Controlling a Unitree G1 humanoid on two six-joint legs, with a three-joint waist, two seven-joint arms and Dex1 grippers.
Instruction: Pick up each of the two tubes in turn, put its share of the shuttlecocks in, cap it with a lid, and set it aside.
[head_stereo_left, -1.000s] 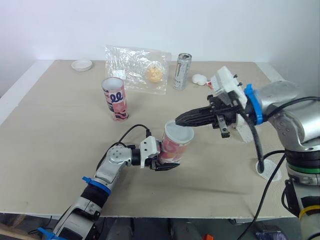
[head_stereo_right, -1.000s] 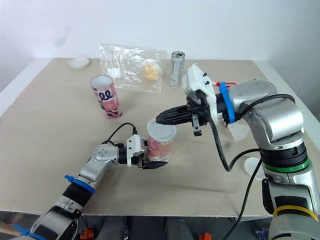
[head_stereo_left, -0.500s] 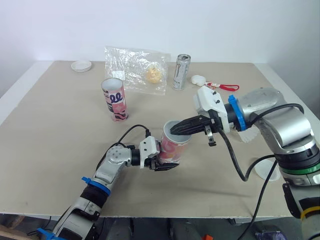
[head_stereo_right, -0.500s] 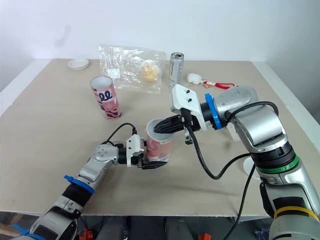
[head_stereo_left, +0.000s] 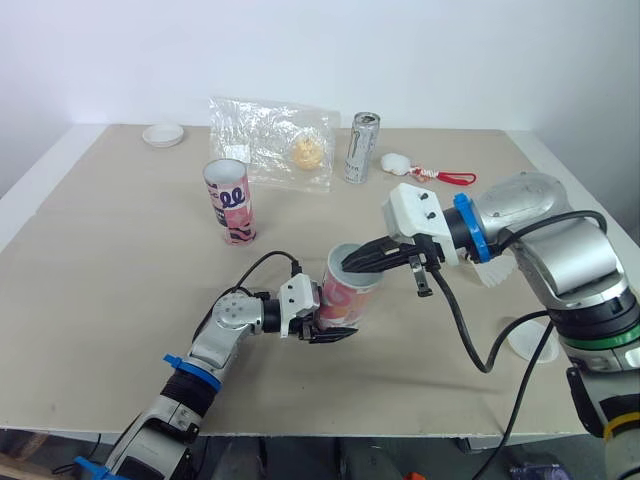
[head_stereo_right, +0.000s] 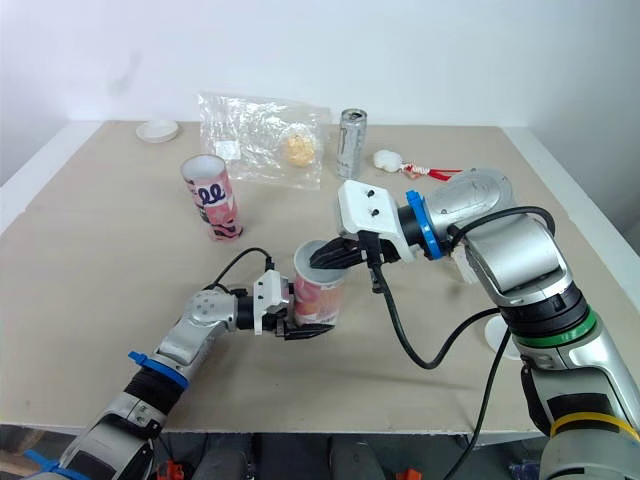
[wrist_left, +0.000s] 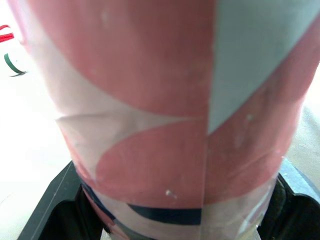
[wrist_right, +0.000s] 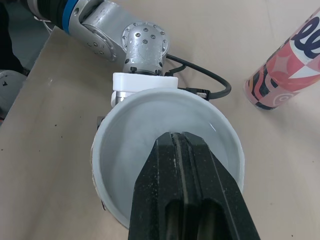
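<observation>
Reaching into the 1st tube is judged to be in hand. The pink tube (head_stereo_left: 348, 295) is held upright at the front-centre of the table (head_stereo_left: 120, 260), just above or on the surface (cannot be told which), and is clamped low on its body by the left gripper (head_stereo_left: 335, 322), w/ one black finger on each side in the left wrist view. No lid is seen seated on its mouth. The right gripper (head_stereo_left: 352, 265) is reached into the open mouth from above, its jaws pressed together; whether a thin thing is pinched between them cannot be told. Contents of this tube cannot be made out.

Done, as judged: 1st tube picked up. Left: lid to be placed, tube to be set aside, then the whole sequence for the 2nd tube (head_stereo_left: 230, 200), which is stood upright and uncapped well back-left.

Counts:
- Tubes: 2.
- Lids: 1 at the far back-left corner (head_stereo_left: 163, 133), plus 1 white disc (head_stereo_left: 545, 345) near the right edge, prob. a lid.
- Shuttlecocks: 1 white feathery item (head_stereo_left: 497, 268) partly hidden by the right forearm, poss. a shuttlecock.
- Misc: 1 drinks can (head_stereo_left: 364, 146), 1 clear plastic bag (head_stereo_left: 270, 140), 1 white charm (head_stereo_left: 398, 160) on a red cord.
</observation>
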